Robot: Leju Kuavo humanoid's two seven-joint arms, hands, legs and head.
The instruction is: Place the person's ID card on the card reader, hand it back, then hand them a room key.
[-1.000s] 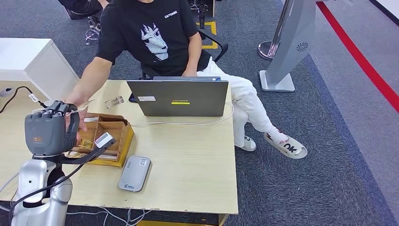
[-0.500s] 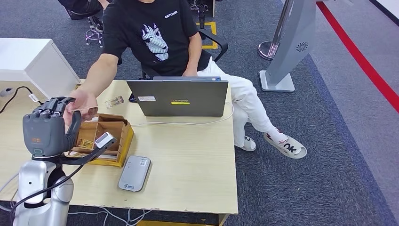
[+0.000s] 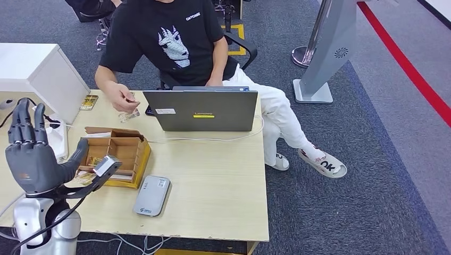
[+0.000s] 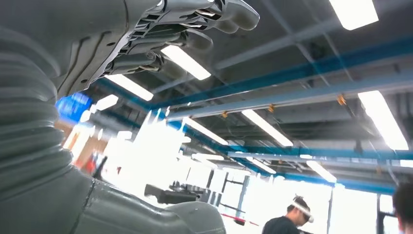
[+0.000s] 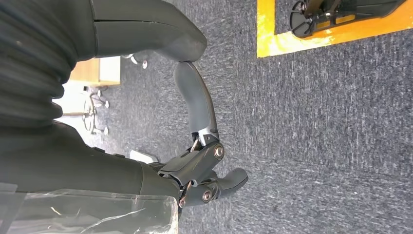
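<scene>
ID card [image 3: 129,98] sits pinched in the person's hand [image 3: 121,95] beside the laptop [image 3: 201,110]; your left hand [image 3: 31,154] hovers released, fingers spread; your right hand [image 5: 197,146] hangs empty, fingers loosely apart.

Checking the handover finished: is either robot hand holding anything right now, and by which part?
Nothing is held. The left hand is raised with fingers spread and empty; the right hand hangs over the carpet with nothing in it.

Card reader [image 3: 151,195] on table [image 3: 223,196], right of wooden box [image 3: 119,155]; laptop [image 3: 202,110] behind both
</scene>
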